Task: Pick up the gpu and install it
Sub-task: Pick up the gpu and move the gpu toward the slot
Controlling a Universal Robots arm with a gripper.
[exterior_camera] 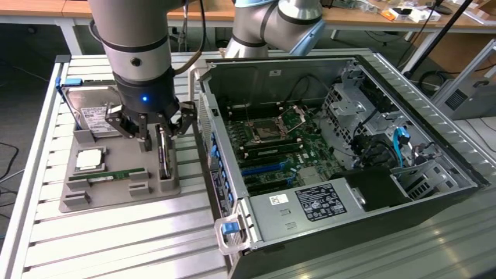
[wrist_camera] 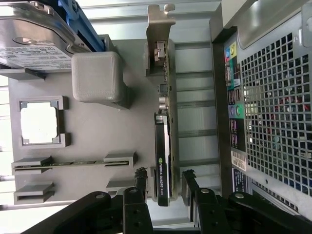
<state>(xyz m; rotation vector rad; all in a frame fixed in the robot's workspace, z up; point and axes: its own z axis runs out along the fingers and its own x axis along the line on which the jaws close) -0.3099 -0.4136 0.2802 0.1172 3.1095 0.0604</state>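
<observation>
The claw point(exterior_camera: 155, 138) point(wrist_camera: 164, 187) has its jaws apart, one finger on either side of the graphics card point(exterior_camera: 164, 160) point(wrist_camera: 162, 146); whether they touch it cannot be told. The card stands on its long edge in a slot of a grey tray point(exterior_camera: 116, 195) point(wrist_camera: 122, 126), at the side nearest the computer case point(exterior_camera: 403, 99). The arm point(exterior_camera: 139, 52) comes straight down over the tray, wrist vertical. In the same tray lie a hard drive point(exterior_camera: 93, 113) point(wrist_camera: 34, 34), a processor chip point(exterior_camera: 89, 158) point(wrist_camera: 39, 123) and a memory stick point(exterior_camera: 108, 174) point(wrist_camera: 73, 164). The case lies open on its side just beside the tray, its motherboard point(exterior_camera: 271, 145) facing up. Both rest on a slatted metal table point(exterior_camera: 116, 244). Wooden benches point(exterior_camera: 31, 6) stand behind.
</observation>
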